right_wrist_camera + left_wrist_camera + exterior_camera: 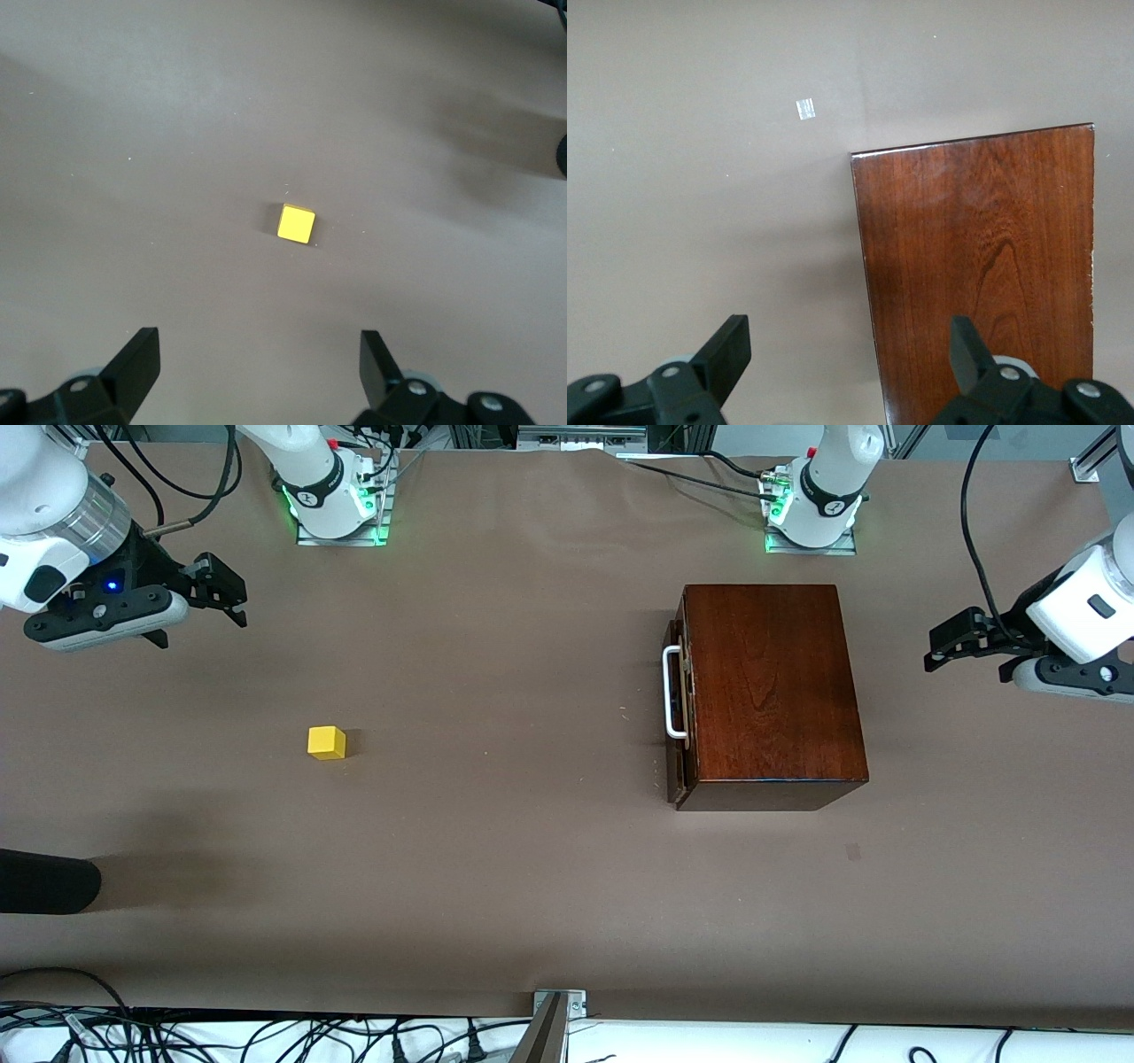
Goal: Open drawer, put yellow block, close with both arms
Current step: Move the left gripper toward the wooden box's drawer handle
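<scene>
2 grippers are held above the brown table (532, 886), both empty. The right gripper (232, 595) is raised at the right arm's end, its fingers (133, 363) spread wide. The yellow block (326, 742) is seen on the table nearer the front camera. The drawer (678, 695) is shut within its wooden box (771, 691), toward the left arm's end. The left gripper (941, 646) is held beside the box, fingers (728, 352) spread wide.
</scene>
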Tool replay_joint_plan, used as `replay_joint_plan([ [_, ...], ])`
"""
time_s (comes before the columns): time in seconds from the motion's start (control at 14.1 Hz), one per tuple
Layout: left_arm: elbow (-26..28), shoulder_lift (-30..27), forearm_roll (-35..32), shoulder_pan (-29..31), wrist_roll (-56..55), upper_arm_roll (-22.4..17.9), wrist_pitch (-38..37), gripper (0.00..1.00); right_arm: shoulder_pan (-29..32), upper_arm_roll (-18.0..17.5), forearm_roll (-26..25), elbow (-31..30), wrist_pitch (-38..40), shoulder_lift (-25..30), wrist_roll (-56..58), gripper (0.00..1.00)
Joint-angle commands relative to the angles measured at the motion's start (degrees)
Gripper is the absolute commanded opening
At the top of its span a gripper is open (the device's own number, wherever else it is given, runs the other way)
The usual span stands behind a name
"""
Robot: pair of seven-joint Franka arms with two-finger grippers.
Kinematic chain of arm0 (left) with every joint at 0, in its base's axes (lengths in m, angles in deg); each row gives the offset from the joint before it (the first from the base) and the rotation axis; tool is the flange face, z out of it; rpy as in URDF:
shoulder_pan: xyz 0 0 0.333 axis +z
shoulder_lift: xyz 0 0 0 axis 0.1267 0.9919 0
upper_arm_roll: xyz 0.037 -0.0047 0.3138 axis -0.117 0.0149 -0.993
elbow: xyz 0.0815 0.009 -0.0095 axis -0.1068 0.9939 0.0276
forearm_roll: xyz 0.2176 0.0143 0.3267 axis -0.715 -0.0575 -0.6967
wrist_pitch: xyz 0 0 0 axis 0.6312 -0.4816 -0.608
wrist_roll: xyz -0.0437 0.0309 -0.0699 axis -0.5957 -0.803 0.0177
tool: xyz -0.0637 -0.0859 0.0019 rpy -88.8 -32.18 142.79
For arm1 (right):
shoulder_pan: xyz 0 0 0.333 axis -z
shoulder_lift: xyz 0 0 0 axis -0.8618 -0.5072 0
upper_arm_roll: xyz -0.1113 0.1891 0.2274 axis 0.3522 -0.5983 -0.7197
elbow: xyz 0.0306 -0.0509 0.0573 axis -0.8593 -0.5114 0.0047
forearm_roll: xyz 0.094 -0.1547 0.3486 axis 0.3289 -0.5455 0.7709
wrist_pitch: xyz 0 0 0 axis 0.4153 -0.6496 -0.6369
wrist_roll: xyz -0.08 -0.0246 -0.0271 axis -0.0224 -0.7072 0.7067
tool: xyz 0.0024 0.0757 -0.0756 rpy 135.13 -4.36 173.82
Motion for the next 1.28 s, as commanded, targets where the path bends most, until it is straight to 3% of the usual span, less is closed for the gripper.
replay_joint_plan([
  [0.0, -1.91, 0.54, -0.35, 1.7, -0.14, 0.0, -0.3, 1.0, 0.34, -0.23, 0.14, 1.19, 0.72, -0.29, 0.57, 1.0],
  [0.71, -1.82, 0.89, -0.43, 0.06, -0.93, 1.92, -1.44, 1.0, 0.34, -0.14, 0.14, 1.19, 0.63, -0.29, 0.57, 1.0],
  [0.92, -1.04, 1.06, -0.53, -0.83, -2.67, 8.93, -2.32, 1.0, 0.34, -0.14, 0.14, 1.19, 0.54, -0.29, 0.66, 1.0],
  [1.21, -0.95, 6.32, -0.7, -3.28, -15.31, 20.37, -1.62, 1.0, 0.34, -0.14, 0.05, 1.19, 0.37, -0.29, 0.66, 1.0],
])
